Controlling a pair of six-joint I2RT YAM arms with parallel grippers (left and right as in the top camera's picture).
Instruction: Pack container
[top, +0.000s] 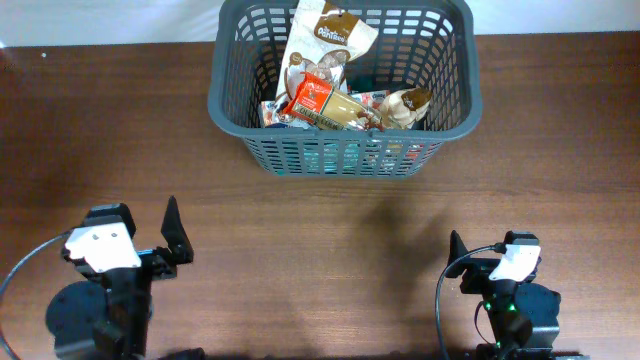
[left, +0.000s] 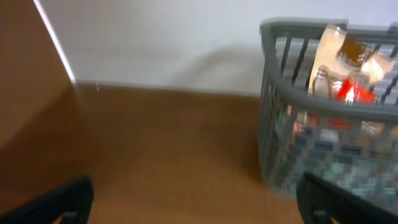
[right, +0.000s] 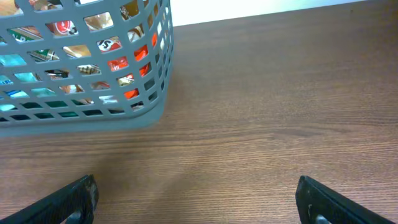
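The container (top: 340, 152), a dark grey slotted basket, stands at the far middle of the wooden table. Several food packets lie in it: a tall white and brown pouch (top: 326, 48), a red packet (top: 312, 96) and a pale packet (top: 406, 106). My left gripper (top: 137, 228) rests near the front left, open and holding nothing, well short of the basket. In the left wrist view the container (left: 329, 155) shows blurred at the right, beyond the left gripper (left: 199, 208). My right gripper (right: 202, 205) at the front right is open too, and the container (right: 81, 118) sits ahead to its left.
A white wall (left: 174, 37) runs behind the table's far edge. Brown wooden tabletop (top: 330, 260) stretches between both arms and the basket. A black cable (top: 440, 300) loops beside the right arm's base.
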